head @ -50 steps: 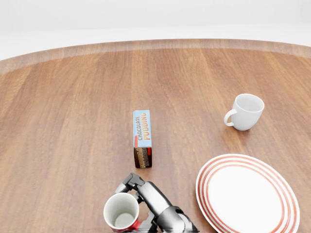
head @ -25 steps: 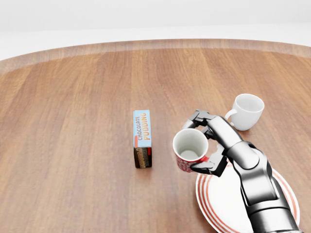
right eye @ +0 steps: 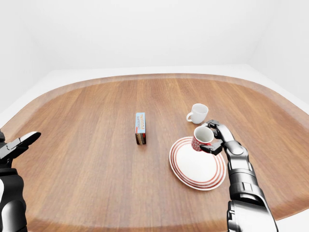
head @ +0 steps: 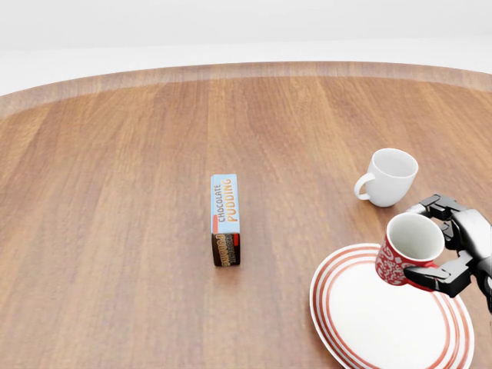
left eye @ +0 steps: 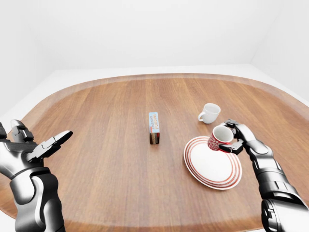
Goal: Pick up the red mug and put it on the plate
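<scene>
The red mug (head: 407, 250), white inside, is held tilted in my right hand (head: 446, 246), whose fingers close round it. It hangs just above the upper right part of the red-ringed white plate (head: 361, 315) at the lower right of the head view. In the left-eye view my left hand (left eye: 41, 145) stands open and empty at the far left, away from the mug (left eye: 219, 137) and the plate (left eye: 205, 166).
A white mug (head: 388, 177) stands just above the plate, close to my right hand. A chocolate pudding box (head: 225, 219) lies mid-table, left of the plate. The round wooden table (head: 115, 192) has a raised rim along the top of the head view.
My right hand has carried the red mug from the bottom left of the plate, up and to the right, to above the plate's upper right part. The other things have not moved.
</scene>
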Motion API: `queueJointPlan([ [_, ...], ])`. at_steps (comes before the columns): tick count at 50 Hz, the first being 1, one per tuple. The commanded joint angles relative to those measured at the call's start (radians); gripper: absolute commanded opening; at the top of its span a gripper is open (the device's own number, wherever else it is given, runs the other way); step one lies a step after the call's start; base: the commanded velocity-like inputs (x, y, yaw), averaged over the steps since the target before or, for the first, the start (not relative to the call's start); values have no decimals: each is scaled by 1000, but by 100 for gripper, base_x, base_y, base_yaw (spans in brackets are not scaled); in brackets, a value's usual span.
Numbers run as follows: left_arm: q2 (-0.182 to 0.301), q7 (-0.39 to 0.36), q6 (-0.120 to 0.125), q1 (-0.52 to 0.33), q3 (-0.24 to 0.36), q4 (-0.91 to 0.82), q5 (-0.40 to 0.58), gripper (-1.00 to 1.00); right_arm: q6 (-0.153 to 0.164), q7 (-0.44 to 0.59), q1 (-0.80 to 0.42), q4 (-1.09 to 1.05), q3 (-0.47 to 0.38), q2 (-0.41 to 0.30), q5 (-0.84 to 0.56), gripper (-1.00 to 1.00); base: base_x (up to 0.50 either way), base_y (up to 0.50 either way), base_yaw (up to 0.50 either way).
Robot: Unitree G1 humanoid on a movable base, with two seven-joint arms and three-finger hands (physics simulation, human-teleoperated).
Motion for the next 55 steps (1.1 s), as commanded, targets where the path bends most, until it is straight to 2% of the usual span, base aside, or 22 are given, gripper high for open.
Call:
queueJointPlan([
  [1,-1,-2,0,-1,-1,3,2,100,-37,-53,-27,274,8,-40,54,-100,0,0,0],
  [18,-3,-2,0,2,-4,1,6,100,-37,-87,-27,412,40,-6,60,-100,0,0,0],
  [40,-3,-1,0,0,-6,1,8,100,-37,-96,-29,418,36,-11,60,-100,0,0,0],
  [41,-3,-1,0,-1,-6,4,9,100,-37,-98,-29,419,35,-12,60,-33,0,0,0],
  [42,-3,-2,0,-1,-6,5,9,100,-37,-98,-30,420,35,-12,59,13,0,0,0],
  [43,-3,-2,0,-1,-6,4,9,100,-37,-99,-30,419,35,-13,60,50,0,0,0],
  [44,-3,-2,0,0,-7,3,9,100,-37,-99,-29,417,34,-13,60,67,0,0,0],
  [46,-3,-1,0,1,-6,1,9,100,-37,-101,-29,419,35,-13,59,86,0,0,0],
  [49,-4,-2,0,1,-5,0,8,100,-37,-102,-28,421,34,-13,59,90,0,0,0],
  [50,-4,-3,0,1,-6,2,9,100,-37,-103,-28,420,34,-13,59,100,0,0,0],
  [55,-4,-2,0,2,-5,-1,8,100,-37,-105,-26,417,35,-14,59,100,0,0,0],
])
